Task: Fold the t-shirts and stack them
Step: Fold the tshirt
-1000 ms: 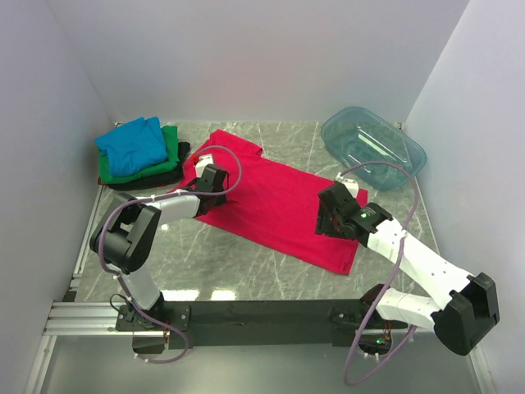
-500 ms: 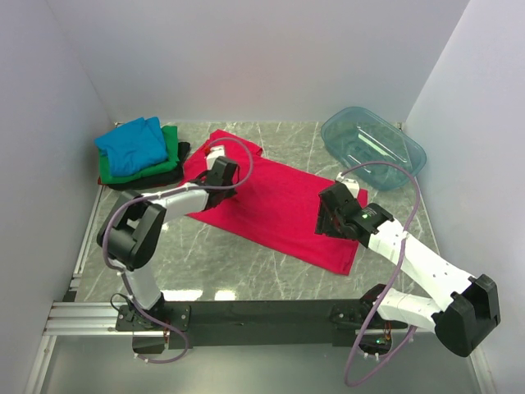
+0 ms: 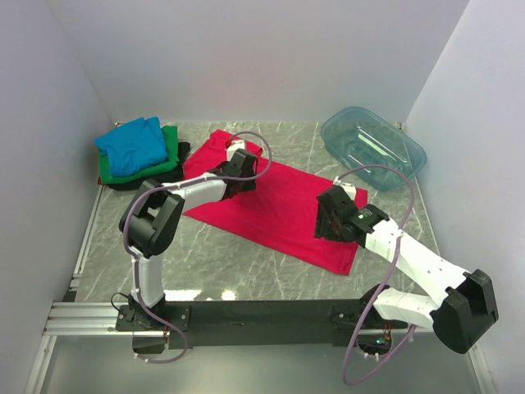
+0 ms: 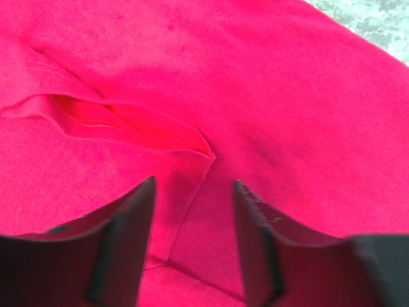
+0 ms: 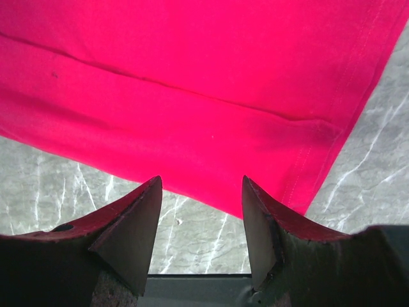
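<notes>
Left gripper (image 4: 193, 185) shifted rightward over red-pink t-shirt (image 3: 279, 205), jaws parted

Red-pink tee (image 3: 279, 209) flat, folded lengthwise, diag across mid-table; blue tee (image 3: 131, 146) atop green tee (image 3: 170, 158) atop black tee (image 3: 146, 181), far-left corner
</notes>
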Available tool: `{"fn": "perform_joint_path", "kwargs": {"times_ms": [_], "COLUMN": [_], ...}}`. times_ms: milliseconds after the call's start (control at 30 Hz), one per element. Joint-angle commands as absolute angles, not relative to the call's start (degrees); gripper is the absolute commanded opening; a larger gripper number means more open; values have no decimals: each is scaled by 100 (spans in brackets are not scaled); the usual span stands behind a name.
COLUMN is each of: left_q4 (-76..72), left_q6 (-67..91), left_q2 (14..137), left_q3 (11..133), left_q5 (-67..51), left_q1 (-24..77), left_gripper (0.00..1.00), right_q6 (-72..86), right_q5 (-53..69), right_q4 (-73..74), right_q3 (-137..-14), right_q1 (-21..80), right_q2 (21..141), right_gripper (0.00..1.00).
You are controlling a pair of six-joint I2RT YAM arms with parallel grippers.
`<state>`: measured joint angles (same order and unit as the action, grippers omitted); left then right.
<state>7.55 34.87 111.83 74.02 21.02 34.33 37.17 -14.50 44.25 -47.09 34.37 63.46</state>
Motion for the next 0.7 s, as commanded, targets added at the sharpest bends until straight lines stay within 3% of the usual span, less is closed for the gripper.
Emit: {"fn": "perform_joint_path", "kwargs": {"times_ms": [0, 100, 233, 667], "left_q4": [694, 642, 466, 264], "left_q6": [3454, 3533, 3638, 3542], "left_q2": [10987, 10523, 10327, 10810], "left_q3": [7708, 7402, 7041, 7075], "left_q5": [2091, 2389, 2382, 1811], "left_q1": [3480, 3472, 3210, 2646], "left_gripper": [59, 72, 83, 83], "right_q6": [3683, 3683, 3656, 3656], "right_q5": [-1389, -1371, -1380, -1380], "right_q4": [4237, 4219, 4201, 4271], "right_q3": [-4676, -4685, -4702, -4711], "right_q1": [3480, 3489, 3498, 3551], "right_q2": [6451, 6486, 6460, 6346], "right_gripper": [60, 60, 59, 59]}}
